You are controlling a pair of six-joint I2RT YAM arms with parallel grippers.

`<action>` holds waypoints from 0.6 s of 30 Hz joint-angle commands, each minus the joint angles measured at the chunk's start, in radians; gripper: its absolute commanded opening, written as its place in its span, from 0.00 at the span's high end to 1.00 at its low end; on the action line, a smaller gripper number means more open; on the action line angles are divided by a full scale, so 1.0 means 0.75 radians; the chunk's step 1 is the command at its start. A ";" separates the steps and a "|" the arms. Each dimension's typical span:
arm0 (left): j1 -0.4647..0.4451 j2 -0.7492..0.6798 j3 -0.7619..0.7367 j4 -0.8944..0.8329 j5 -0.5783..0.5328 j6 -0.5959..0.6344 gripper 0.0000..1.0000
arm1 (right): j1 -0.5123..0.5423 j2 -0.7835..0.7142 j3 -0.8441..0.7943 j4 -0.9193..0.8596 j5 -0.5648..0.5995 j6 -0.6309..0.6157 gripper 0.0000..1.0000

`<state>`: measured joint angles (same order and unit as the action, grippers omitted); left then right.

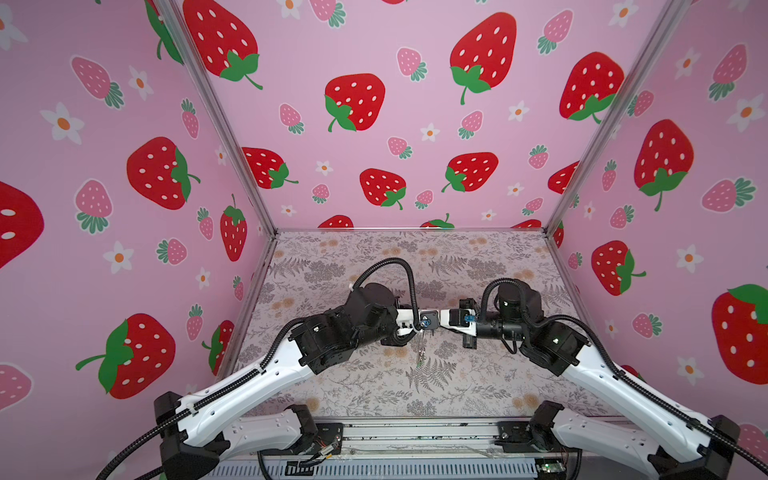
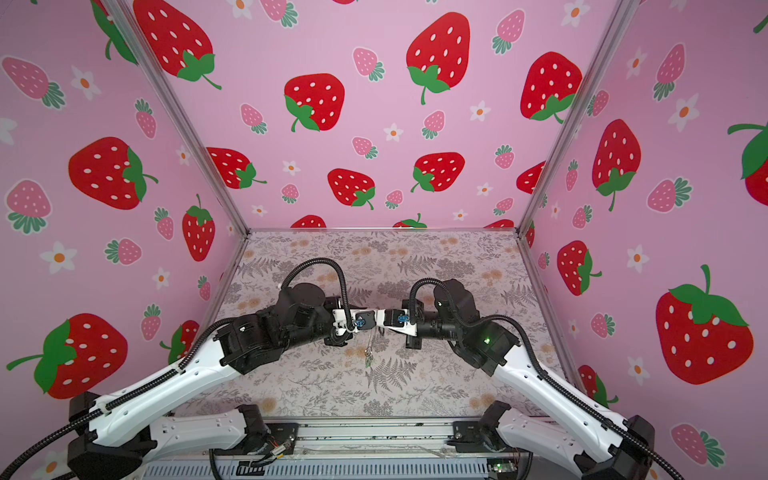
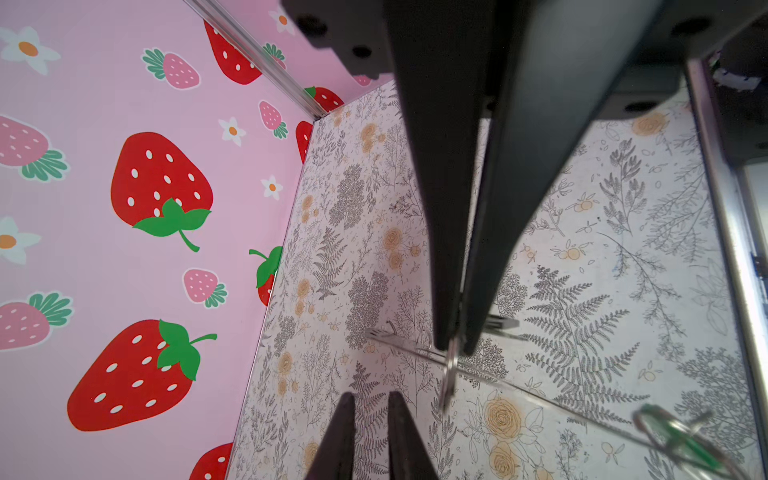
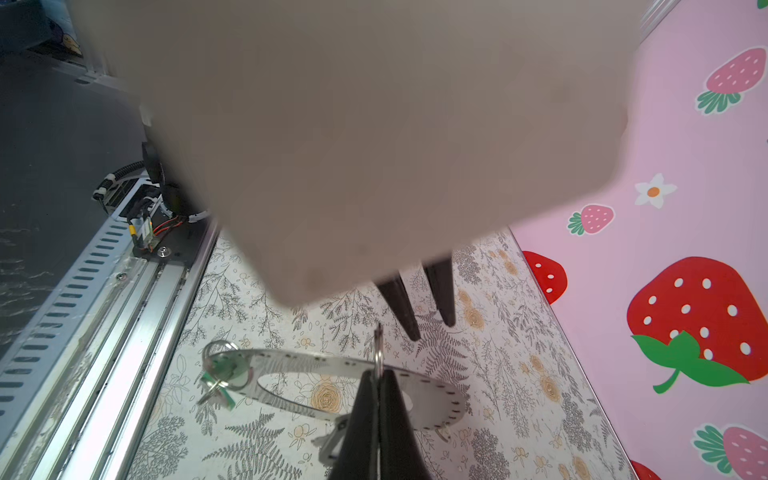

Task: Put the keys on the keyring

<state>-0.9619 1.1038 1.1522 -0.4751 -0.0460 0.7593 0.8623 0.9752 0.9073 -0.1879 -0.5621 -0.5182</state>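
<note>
Hanging clear of the bench [image 1: 478, 374], near its middle: keyring [image 4: 291, 359], a thin grey disc, tilted, with small holes lining the rim. Right fingers [image 4: 361, 428] pressed together on a small upright wire loop [image 4: 378, 353] at the disc's rim. Left fingers [image 3: 338, 444] a little apart, nothing between them, tips just short of the loop, facing the right pair. Green key [image 4: 220, 372] dangles at the rim nearest the front rail [image 4: 137, 299]. Upper half of the right wrist view is blocked by a pale blur [image 4: 374, 124].
</note>
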 commanded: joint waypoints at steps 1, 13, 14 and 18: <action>0.002 -0.028 -0.001 0.014 0.059 0.000 0.74 | 0.009 -0.006 -0.005 0.005 -0.017 -0.025 0.99; 0.003 -0.029 0.021 -0.021 0.157 -0.025 0.70 | 0.009 -0.010 -0.011 0.036 0.066 0.007 0.98; 0.003 -0.022 0.024 -0.023 0.162 -0.025 0.70 | 0.008 -0.011 -0.011 0.036 0.063 0.006 0.98; 0.004 0.004 0.040 -0.013 0.177 -0.025 0.70 | 0.009 -0.012 -0.013 0.036 0.058 0.007 0.98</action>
<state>-0.9581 1.0920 1.1488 -0.4908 0.0429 0.7376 0.8650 0.9749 0.9073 -0.1795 -0.5095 -0.5137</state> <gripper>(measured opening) 0.301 0.044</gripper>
